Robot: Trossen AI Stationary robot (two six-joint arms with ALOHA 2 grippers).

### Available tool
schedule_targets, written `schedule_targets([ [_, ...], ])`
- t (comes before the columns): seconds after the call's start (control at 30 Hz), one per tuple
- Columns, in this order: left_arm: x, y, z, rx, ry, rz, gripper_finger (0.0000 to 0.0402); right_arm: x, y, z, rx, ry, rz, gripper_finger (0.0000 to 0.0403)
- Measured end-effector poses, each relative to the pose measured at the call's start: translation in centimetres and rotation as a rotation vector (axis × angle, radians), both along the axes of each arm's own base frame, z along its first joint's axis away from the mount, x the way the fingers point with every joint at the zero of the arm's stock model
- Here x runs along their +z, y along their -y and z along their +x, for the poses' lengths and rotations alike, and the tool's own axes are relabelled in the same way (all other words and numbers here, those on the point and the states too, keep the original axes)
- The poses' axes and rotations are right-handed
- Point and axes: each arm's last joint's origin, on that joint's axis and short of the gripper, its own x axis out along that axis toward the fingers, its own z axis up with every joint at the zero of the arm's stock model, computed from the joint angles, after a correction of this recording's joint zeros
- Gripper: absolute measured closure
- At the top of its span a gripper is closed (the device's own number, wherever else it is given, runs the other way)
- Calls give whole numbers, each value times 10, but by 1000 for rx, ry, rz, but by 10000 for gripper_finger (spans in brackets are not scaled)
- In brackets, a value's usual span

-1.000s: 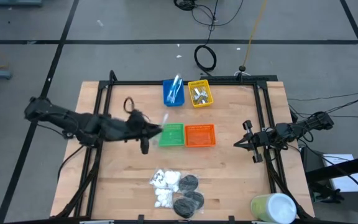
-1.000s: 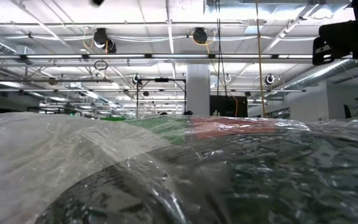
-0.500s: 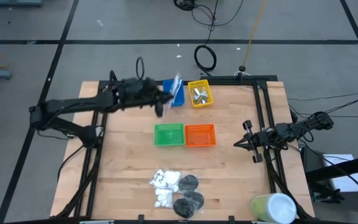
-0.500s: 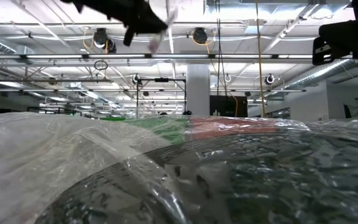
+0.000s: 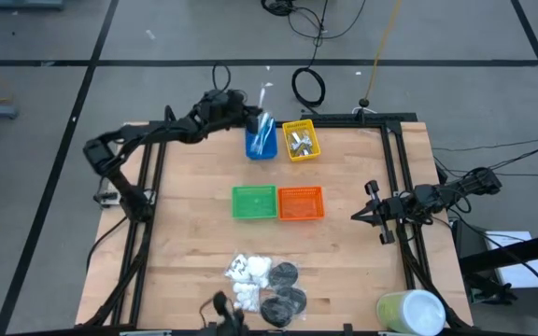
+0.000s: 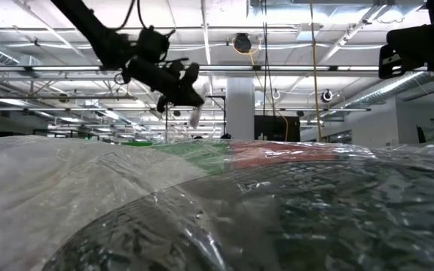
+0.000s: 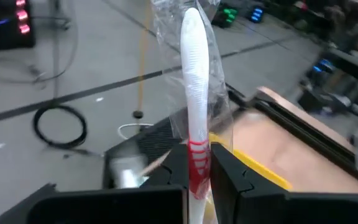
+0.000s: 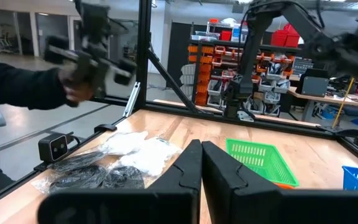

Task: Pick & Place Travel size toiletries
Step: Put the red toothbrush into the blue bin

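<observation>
My left gripper (image 5: 247,118) (image 7: 196,169) hovers at the table's far edge beside the blue bin (image 5: 253,147), shut on a white-and-red toothbrush (image 7: 193,81) in a clear wrapper. The blue bin holds more thin sticks (image 5: 263,136). Silvery tubes (image 5: 299,140) lie in the yellow bin. White packets (image 5: 248,275) and black discs (image 5: 283,297) lie heaped at the table's near edge. My right gripper (image 5: 370,215) (image 8: 201,163) waits shut at the right side, touching nothing. My left gripper pinches the toothbrush's red-striped part (image 7: 196,155), near one end of the handle, between its two fingers (image 7: 174,177). The long white part sticks out past the fingertips inside the clear wrapper. The toothbrush (image 6: 194,117) is lifted clear and slants down from the gripper.
A green bin (image 5: 254,202) and an orange bin (image 5: 301,203) sit side by side mid-table. A large pale green cylinder (image 5: 411,313) stands at the near right corner. A person's dark sleeve (image 8: 17,81) and a dark device (image 8: 92,50) show at the near edge.
My left gripper has travelled from beside the green bin toward the table's far edge and slightly right, ending beside the blue bin. It has stayed shut on the wrapped toothbrush, which moved with it, lifted clear. A dark object has appeared at the near edge.
</observation>
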Motion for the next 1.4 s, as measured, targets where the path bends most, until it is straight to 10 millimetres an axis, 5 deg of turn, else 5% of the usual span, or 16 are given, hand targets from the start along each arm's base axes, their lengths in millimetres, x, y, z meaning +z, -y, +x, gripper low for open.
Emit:
schedule_targets([
  [0.3, -38, -27, -5, 122, -64, -72, 382, 0, 0, 0, 0, 0, 0, 403],
  [1.4, -61, 0, 11, 233, -263, -114, 380, 0, 0, 0, 0, 0, 0, 403],
])
